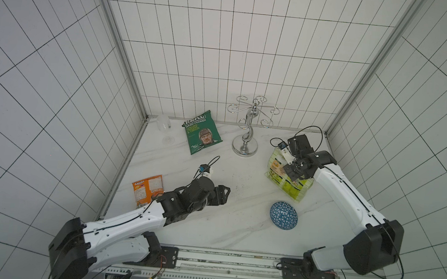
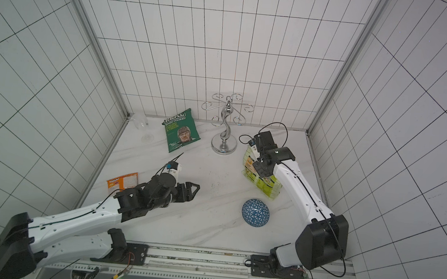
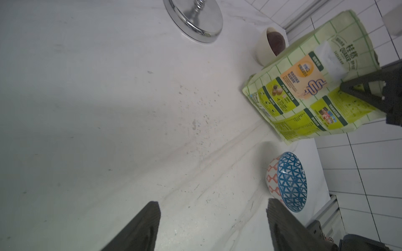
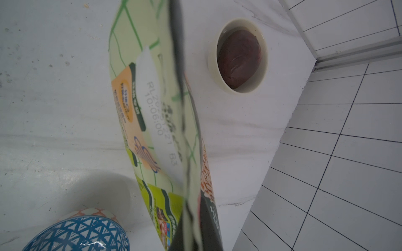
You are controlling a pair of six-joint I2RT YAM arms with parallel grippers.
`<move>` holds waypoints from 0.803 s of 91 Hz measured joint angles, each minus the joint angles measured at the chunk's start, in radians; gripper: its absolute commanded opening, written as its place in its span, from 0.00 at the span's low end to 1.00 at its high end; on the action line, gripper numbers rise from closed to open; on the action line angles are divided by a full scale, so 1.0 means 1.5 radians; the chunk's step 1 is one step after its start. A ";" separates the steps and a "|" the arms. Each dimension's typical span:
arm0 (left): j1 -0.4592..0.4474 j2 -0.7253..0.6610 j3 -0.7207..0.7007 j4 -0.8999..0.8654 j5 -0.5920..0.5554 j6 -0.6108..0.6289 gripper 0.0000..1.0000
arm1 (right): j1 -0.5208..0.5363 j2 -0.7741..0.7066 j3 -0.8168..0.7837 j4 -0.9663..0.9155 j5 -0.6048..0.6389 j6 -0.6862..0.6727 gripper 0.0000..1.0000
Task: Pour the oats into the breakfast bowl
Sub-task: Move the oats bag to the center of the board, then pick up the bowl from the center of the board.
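The oats are inside a tall lime-green pouch (image 1: pixel 288 180) (image 2: pixel 263 179) (image 3: pixel 304 95) (image 4: pixel 150 113) at the right rear of the table; no flakes show. My right gripper (image 1: pixel 291 175) (image 2: pixel 260 171) (image 4: pixel 195 234) is shut on the pouch's top edge and holds it tilted, its base at or near the table. The breakfast bowl (image 1: pixel 284 216) (image 2: pixel 255 212) (image 3: pixel 291 182) (image 4: pixel 76 234), blue-and-white triangles, sits just in front of the pouch. My left gripper (image 1: pixel 225 194) (image 2: pixel 194 190) (image 3: pixel 213 203) hovers open and empty over the table's middle, pointing toward the bowl.
A cream bowl (image 3: pixel 261 51) (image 4: pixel 212 63) with a dark inside sits behind the pouch. A chrome stand (image 1: pixel 245 145), a green crisp bag (image 1: pixel 202 134) and a wine glass (image 1: pixel 166 129) line the back. An orange packet (image 1: pixel 146 188) lies by my left arm. Tiled walls enclose three sides.
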 measured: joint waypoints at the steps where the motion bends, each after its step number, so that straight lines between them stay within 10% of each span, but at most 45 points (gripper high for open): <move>1: -0.006 0.007 0.005 0.001 0.000 0.000 0.79 | -0.001 -0.002 -0.001 0.000 0.000 0.001 0.00; 8: -0.042 0.066 0.046 0.010 0.001 0.001 0.79 | -0.008 -0.014 -0.012 0.000 0.000 0.012 0.02; 18: -0.083 0.153 0.108 0.026 0.013 0.009 0.79 | -0.013 -0.028 -0.023 0.004 0.006 0.039 0.42; 35: -0.131 0.279 0.200 0.033 0.037 0.026 0.77 | -0.024 -0.120 -0.027 0.037 0.003 0.081 0.76; 73: -0.183 0.510 0.408 -0.041 0.054 0.053 0.65 | -0.025 -0.408 -0.158 0.094 -0.001 0.210 0.87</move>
